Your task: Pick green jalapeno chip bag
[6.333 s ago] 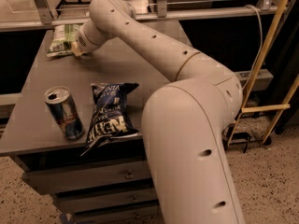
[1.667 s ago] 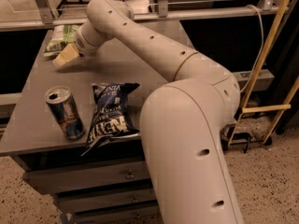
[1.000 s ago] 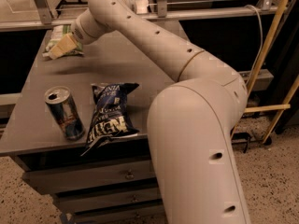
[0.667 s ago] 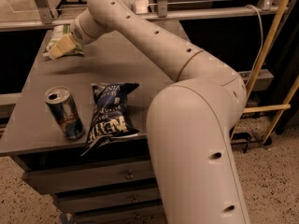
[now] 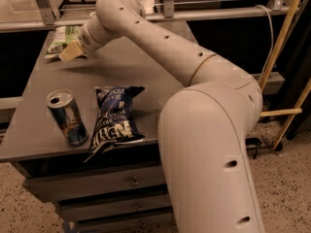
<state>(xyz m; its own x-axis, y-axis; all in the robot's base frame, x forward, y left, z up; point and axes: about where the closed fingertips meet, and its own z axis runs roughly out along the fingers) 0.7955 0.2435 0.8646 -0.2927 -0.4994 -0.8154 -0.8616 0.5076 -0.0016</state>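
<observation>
The green jalapeno chip bag (image 5: 59, 36) lies at the far left corner of the grey cabinet top (image 5: 121, 72). It is crinkly green with pale edges. My gripper (image 5: 71, 52) is at the end of the long cream arm. It sits low over the top, right at the bag's near right edge and covering part of it. I cannot tell whether it touches the bag. The dark blue chip bag (image 5: 114, 120) lies near the front edge, well away from the gripper.
A silver and blue drink can (image 5: 66, 117) stands upright at the front left, beside the blue bag. My arm's big elbow (image 5: 209, 144) fills the right side. A metal rail and shelving (image 5: 165, 13) run behind the cabinet. Drawers (image 5: 97, 183) are below.
Over the last seconds the gripper drew back from the green bag, then moved up and left to its near edge again. It is still moving slowly.
</observation>
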